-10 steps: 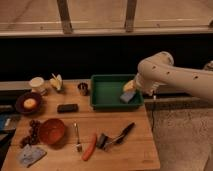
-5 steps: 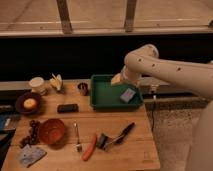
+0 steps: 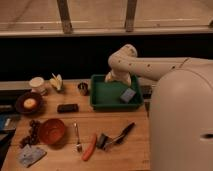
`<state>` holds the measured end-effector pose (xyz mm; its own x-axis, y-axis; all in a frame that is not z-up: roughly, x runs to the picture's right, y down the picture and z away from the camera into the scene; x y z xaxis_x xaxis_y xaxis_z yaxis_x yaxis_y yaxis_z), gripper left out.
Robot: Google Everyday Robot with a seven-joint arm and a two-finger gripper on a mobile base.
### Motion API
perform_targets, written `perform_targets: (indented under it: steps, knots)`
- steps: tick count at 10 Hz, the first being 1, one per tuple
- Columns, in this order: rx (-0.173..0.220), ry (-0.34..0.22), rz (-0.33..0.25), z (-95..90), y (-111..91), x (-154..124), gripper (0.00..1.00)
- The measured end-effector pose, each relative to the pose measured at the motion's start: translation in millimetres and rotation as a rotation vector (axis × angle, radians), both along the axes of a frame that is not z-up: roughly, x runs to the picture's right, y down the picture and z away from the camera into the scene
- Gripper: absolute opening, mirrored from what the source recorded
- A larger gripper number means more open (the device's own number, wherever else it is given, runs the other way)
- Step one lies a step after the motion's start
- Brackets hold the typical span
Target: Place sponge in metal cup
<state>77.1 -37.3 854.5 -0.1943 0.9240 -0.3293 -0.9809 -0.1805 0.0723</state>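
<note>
The sponge (image 3: pixel 128 95), a small blue-grey block, lies in the right part of the green tray (image 3: pixel 106 103) on the wooden table. The metal cup (image 3: pixel 83 88) stands upright just left of the tray. My gripper (image 3: pixel 113 78) hangs from the white arm (image 3: pixel 150 64) over the tray's back edge. It is up and to the left of the sponge and to the right of the cup, and it touches neither.
A white cup (image 3: pixel 36 84), a yellow item (image 3: pixel 56 81) and a dark bowl (image 3: pixel 29 103) stand at the left. A black block (image 3: pixel 67 107), a red bowl (image 3: pixel 52 131), a fork (image 3: pixel 77 137), an orange-red piece (image 3: pixel 90 147) and a black tool (image 3: pixel 117 137) lie in front. The robot's body (image 3: pixel 182 120) fills the right.
The arm has swung left across the tray, from its right side to its back edge. The sponge now lies uncovered in the tray. The robot's body has come in on the right.
</note>
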Motion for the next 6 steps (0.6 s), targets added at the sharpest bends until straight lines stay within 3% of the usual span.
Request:
perform_targets:
  steps: [3, 6]
  knots:
    - [-0.002, 0.012, 0.015, 4.1, 0.6, 2.1, 0.78]
    - [-0.063, 0.007, 0.077, 21.4, 13.6, 13.7, 0.78]
